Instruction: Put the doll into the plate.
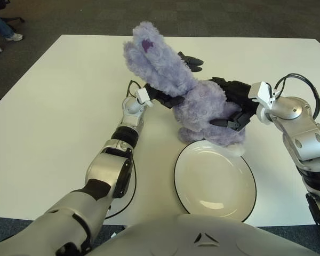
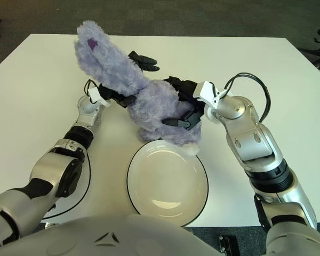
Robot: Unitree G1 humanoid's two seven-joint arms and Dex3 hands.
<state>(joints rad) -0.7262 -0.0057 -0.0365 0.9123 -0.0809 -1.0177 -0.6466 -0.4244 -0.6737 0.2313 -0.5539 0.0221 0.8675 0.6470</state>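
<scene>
The empty plate [image 1: 215, 181] sat near the tabletop's [image 1: 48, 112] front edge, with bare white surface open to its left and far behind. Just beyond its far rim, the purple doll [image 1: 189, 98] stood on the tabletop, head tilted up-left. The left hand [image 1: 168, 80] clasped its neck and the right hand [image 1: 232, 106] was closing around its body.

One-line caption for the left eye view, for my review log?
Left hand grips the purple plush doll at its head end, right hand still closing on its body, just behind the empty white plate.
</scene>
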